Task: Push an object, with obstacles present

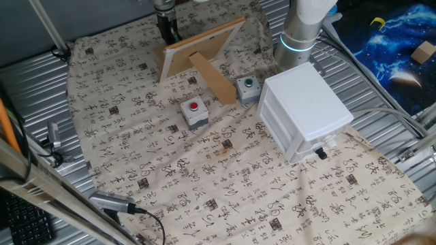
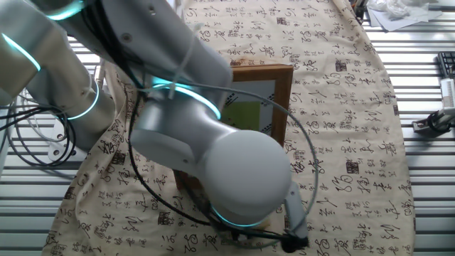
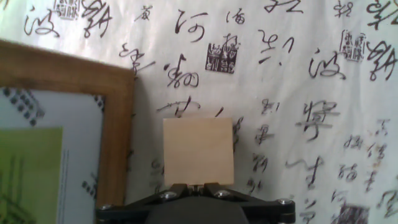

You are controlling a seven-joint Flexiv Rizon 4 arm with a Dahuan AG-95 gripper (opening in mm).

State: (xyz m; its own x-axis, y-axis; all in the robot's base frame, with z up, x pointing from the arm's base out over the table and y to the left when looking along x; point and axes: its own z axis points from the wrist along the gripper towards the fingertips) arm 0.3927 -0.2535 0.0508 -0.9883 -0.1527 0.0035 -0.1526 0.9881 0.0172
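Smooth silver-grey rounded casings are being shown on the arm (image 2: 213, 135); glowing cyan rings are being displayed at its joints; black cables are being carried alongside; the black gripper (image 3: 198, 185) is being fastened by silver screws.

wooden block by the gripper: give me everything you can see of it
The wooden block shows clearly only in the hand view, where its face looks square. It is pale tan, plain and unmarked, faint grain, clean edges. It sits flat on the calligraphy-print cloth, directly ahead of the gripper, whose fingertips meet at its near edge; contact cannot be confirmed. The picture frame lies just to its left in this picture, a narrow strip of cloth between them. Both fixed views hide most of the block.
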